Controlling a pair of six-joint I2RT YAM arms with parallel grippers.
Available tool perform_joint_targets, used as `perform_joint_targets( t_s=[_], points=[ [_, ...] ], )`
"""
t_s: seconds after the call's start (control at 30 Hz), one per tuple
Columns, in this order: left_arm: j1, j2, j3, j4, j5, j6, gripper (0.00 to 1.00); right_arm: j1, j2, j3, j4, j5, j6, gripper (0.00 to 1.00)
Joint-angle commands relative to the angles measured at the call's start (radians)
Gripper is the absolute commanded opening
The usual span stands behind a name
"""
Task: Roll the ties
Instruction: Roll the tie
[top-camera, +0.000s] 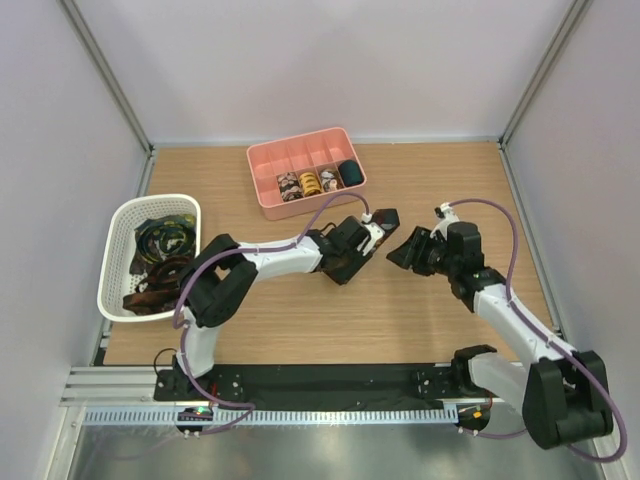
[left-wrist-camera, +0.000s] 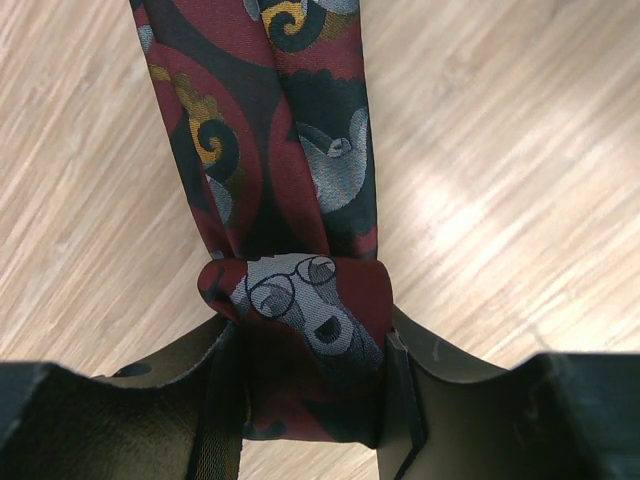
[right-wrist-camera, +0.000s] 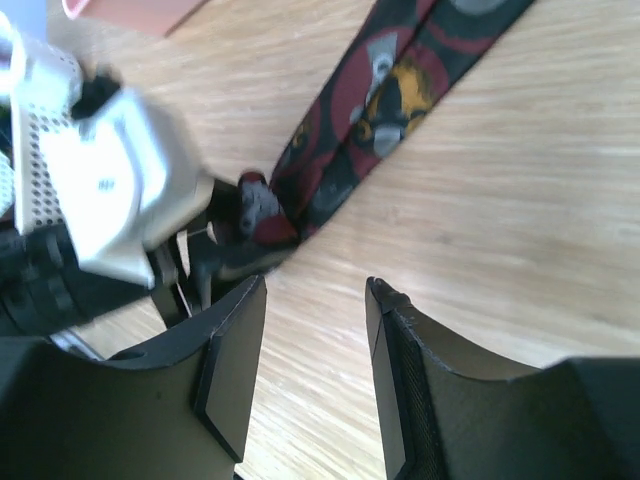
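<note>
The left end effector is clamped on the started coil of the tie near the middle of the worktop, while the right end effector, apart and empty beside it, should probably hold the loose strip flat and straight so each turn stacks evenly.

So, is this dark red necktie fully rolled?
Only started: the left end effector pinches a small roll of the dark red printed necktie; the rest lies flat on the wooden table.
</note>
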Motion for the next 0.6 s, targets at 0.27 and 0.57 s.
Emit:
perform_joint_targets(
  t_s=[0.27, 0.57],
  points=[
    [0.027, 0.165, 0.067, -0.265, -0.057, -0.023, 0.0, 0.486, -0.259, -0.075, -0.055, 0.413, -0.143, 0.5],
    [0.027, 0.154, 0.044, -0.259, -0.026, -0.018, 0.0, 0.885, -0.172, -0.043, 0.008, 0.683, -0.331, 0.48]
  ],
)
